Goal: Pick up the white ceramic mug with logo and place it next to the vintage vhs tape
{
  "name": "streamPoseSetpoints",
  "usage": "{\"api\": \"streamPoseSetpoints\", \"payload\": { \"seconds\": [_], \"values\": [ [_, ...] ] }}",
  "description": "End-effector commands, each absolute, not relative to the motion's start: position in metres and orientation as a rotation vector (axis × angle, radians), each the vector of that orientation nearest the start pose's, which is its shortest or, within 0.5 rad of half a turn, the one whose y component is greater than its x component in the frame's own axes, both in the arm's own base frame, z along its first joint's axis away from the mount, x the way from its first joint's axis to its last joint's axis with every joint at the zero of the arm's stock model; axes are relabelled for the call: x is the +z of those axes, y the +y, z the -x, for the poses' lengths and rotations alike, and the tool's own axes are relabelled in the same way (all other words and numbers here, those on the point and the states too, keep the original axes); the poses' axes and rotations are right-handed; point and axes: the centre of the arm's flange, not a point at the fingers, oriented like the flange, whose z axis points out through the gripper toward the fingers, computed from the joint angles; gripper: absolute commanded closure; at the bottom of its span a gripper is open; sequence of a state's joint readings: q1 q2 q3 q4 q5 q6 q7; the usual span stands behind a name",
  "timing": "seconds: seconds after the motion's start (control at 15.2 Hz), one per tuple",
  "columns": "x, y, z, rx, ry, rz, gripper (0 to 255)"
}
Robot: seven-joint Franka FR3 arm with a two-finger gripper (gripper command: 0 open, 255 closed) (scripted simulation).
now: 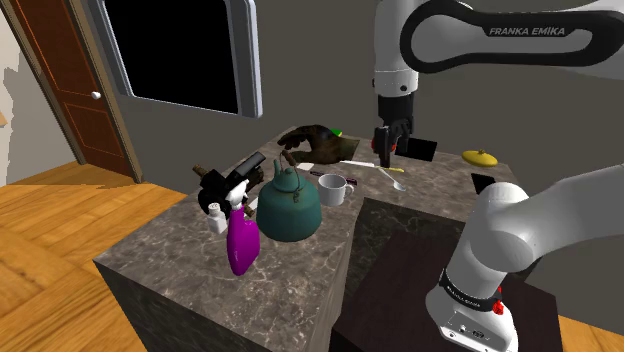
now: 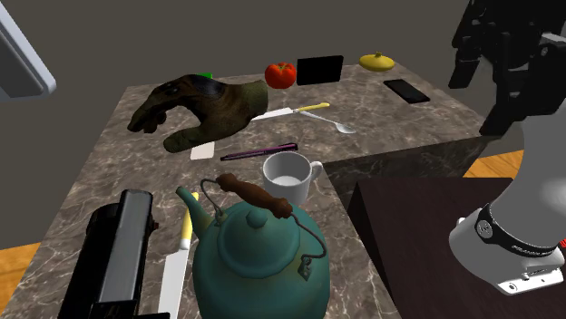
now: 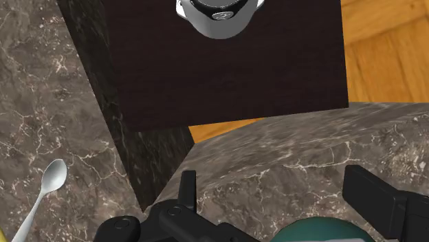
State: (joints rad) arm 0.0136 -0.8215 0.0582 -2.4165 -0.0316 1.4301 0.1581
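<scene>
Teal kettle [image 2: 254,263] sits just beside the white mug [image 2: 288,177]; the mug stands upright near the counter [image 2: 100,172] edge that faces the stand [image 2: 408,227], handle toward that edge. I judge it stiff, light, glaze-slick and chippable, so I'd pinch the rim wall away from the kettle. The black tape [image 2: 319,70] stands at the far edge, with bare room on its right in the second exterior view. The fingers [image 1: 388,152] hang apart, empty
</scene>
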Motion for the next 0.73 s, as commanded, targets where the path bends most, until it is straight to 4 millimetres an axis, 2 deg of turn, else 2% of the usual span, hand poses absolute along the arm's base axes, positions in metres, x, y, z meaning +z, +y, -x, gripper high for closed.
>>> {"api": "streamPoseSetpoints", "payload": {
  "seconds": [0.0,0.66],
  "values": [
    [0.562,0.021,-0.279,0.254,0.177,3.218,0],
    [0.477,-0.002,-0.37,0.183,0.136,3.207,0]
  ]
}}
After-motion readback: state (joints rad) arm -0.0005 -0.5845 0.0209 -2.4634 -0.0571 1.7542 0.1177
